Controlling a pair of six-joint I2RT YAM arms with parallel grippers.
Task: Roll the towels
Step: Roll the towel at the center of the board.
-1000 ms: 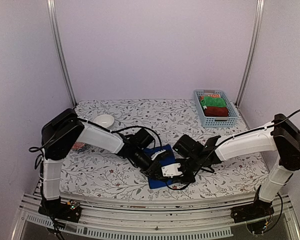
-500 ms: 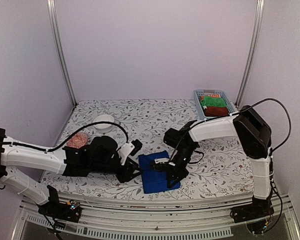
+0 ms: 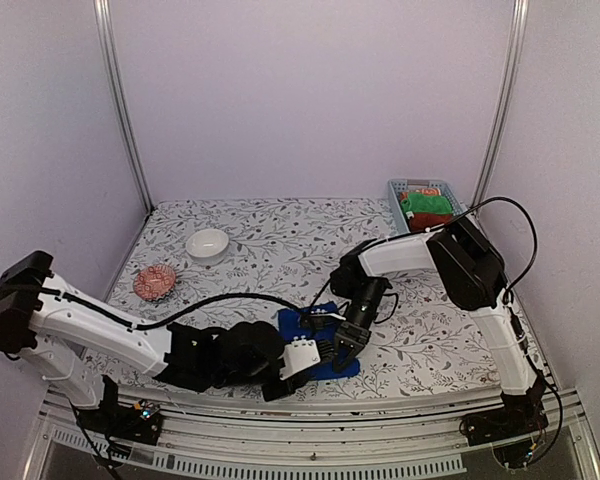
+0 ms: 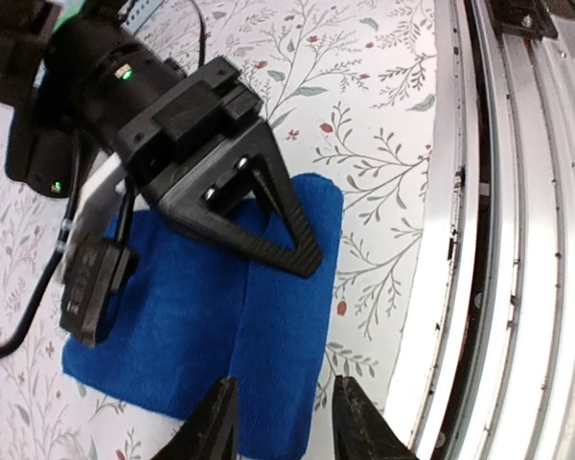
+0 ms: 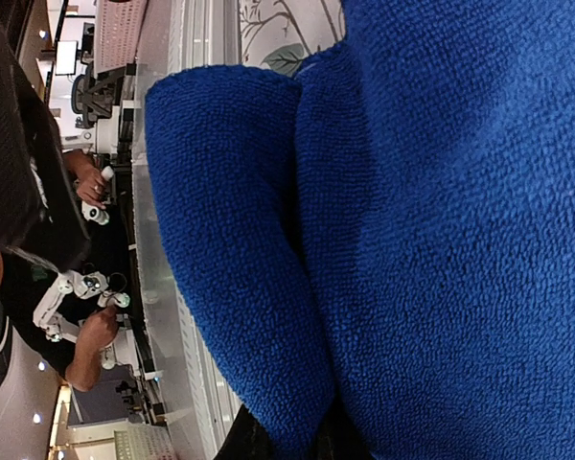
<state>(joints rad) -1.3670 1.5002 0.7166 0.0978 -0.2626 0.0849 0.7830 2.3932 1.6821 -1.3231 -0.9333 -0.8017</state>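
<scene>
The royal blue towel (image 3: 292, 324) lies flat near the table's front edge, its near edge turned over into a narrow fold (image 4: 283, 335). My left gripper (image 3: 302, 358) is open, its fingertips (image 4: 220, 422) standing either side of that fold at the towel's end. My right gripper (image 3: 342, 342) is shut on the fold of the blue towel (image 5: 230, 240), which fills the right wrist view; it also shows in the left wrist view (image 4: 230, 192) pressed onto the cloth. The dark brick-red towel (image 3: 435, 222) lies in the basket at the back right.
The blue basket (image 3: 467, 232) also holds a green cloth (image 3: 427, 204) and an orange cloth (image 3: 420, 190). A white bowl (image 3: 208, 243) and a reddish patterned object (image 3: 155, 282) sit at the left. The metal front rail (image 4: 498, 240) runs right beside the towel.
Both arms have swung round. The left arm now lies low along the front edge, its gripper at the towel's near end. The right arm now reaches the towel from behind.
</scene>
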